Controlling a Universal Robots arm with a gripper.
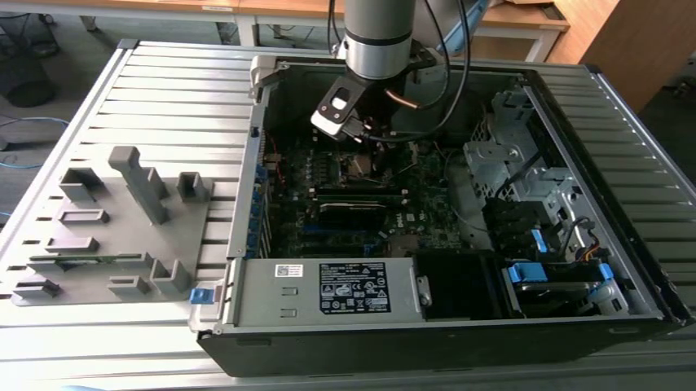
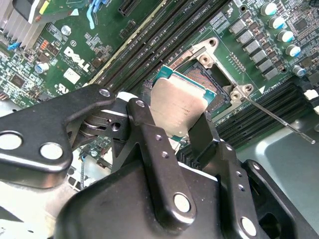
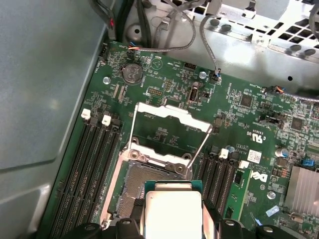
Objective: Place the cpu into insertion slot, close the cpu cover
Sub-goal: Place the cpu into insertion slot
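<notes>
The pincer [image 2: 169, 115] grips the cpu [image 2: 182, 97], tilted, over the insertion slot [image 2: 212, 74]

Slatted grey metal table [image 1: 142, 90]: bears one open computer case [image 1: 435, 346], lying on its side, toward the exterior view's right. One grey fixture plate [image 1: 114, 240] with upright blocks lies at the exterior view's left, just beside the case.

The arm [image 1: 376, 37] hangs inside the open computer case [image 1: 435, 346] near the insertion slot [image 1: 363, 165], a grey tray [image 1: 114, 238] lying alongside.

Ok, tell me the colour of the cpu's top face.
The cpu is dull silver-grey, edged teal-green; best in the second wrist view.
</notes>
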